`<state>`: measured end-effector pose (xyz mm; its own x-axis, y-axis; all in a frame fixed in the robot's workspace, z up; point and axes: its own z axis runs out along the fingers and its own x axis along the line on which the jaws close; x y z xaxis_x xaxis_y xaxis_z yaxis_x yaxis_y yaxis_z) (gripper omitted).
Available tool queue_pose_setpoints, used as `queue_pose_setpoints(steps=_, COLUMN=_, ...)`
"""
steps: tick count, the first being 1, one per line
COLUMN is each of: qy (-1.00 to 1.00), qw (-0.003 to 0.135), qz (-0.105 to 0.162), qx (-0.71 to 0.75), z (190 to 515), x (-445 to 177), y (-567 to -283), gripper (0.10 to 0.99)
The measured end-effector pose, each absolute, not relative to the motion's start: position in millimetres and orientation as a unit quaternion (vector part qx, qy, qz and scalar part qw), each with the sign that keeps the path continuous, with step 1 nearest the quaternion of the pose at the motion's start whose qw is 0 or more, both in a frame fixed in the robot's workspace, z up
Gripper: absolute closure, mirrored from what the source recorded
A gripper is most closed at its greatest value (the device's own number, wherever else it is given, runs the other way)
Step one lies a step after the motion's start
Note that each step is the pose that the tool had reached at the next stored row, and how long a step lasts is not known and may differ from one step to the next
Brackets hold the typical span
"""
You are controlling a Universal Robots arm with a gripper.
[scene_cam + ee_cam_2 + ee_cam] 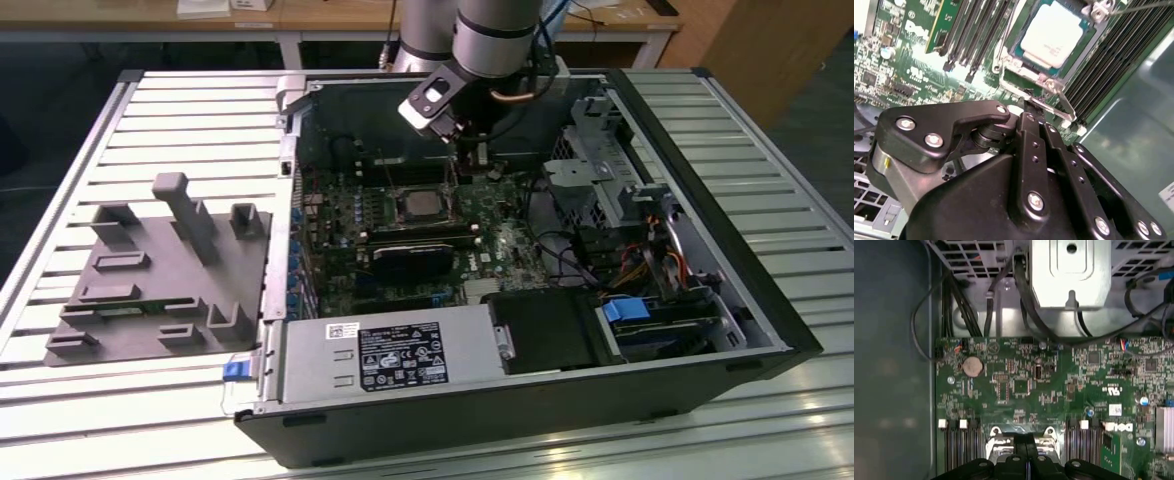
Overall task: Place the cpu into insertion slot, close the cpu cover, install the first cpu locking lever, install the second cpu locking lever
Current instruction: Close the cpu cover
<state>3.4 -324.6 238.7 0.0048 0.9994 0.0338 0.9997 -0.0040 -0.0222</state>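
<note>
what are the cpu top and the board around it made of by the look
The cpu: metal lid, it seems; dull silver-grey, matte with a soft sheen. The circuit board: probably resin laminate; green, slightly glossy coat with fine printed traces and soldered parts.

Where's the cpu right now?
The cpu sits in the insertion slot on the green board, mid-case in the exterior view, close to the gripper. In the second wrist view, long black slots flank it.
</note>
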Motion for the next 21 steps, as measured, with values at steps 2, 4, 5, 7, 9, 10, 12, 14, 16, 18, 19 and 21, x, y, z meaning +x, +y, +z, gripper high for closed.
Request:
queue_pose_setpoints(steps=2, qy=-0.705, qw=0.02, qz=-0.004, qx=-0.708, z=239, x=0, y=-325, gripper=0.98)
queue_pose_setpoints(steps=4, qy=-0.705, qw=0.02, qz=-0.004, qx=-0.708, z=239, x=-3, y=-325, gripper=0.98)
queue_pose_setpoints(steps=5, qy=-0.705, qw=0.02, qz=-0.004, qx=-0.708, z=239, x=-4, y=-325, gripper=0.98)
queue_pose_setpoints(steps=7, qy=-0.705, qw=0.02, qz=-0.004, qx=-0.708, z=239, x=-6, y=-325, gripper=0.98)
queue_pose_setpoints(steps=9, qy=-0.705, qw=0.02, qz=-0.004, qx=-0.708, z=239, x=-8, y=-325, gripper=0.98)
queue_pose_setpoints(steps=10, qy=-0.705, qw=0.02, qz=-0.004, qx=-0.708, z=239, x=-9, y=-325, gripper=0.98)
queue_pose_setpoints(steps=12, qy=-0.705, qw=0.02, qz=-0.004, qx=-0.708, z=239, x=-13, y=-325, gripper=0.98)
queue_pose_setpoints(steps=14, qy=-0.705, qw=0.02, qz=-0.004, qx=-0.708, z=238, x=-16, y=-325, gripper=0.98)
queue_pose_setpoints(steps=16, qy=-0.705, qw=0.02, qz=-0.004, qx=-0.708, z=238, x=-19, y=-325, gripper=0.98)
queue_pose_setpoints(steps=18, qy=-0.705, qw=0.02, qz=-0.004, qx=-0.708, z=237, x=-22, y=-325, gripper=0.98)
queue_pose_setpoints(steps=19, qy=-0.705, qw=0.02, qz=-0.004, qx=-0.708, z=237, x=-23, y=-325, gripper=0.98)
queue_pose_setpoints(steps=21, qy=-0.705, qw=0.02, qz=-0.004, qx=-0.708, z=237, x=-24, y=-325, gripper=0.98)
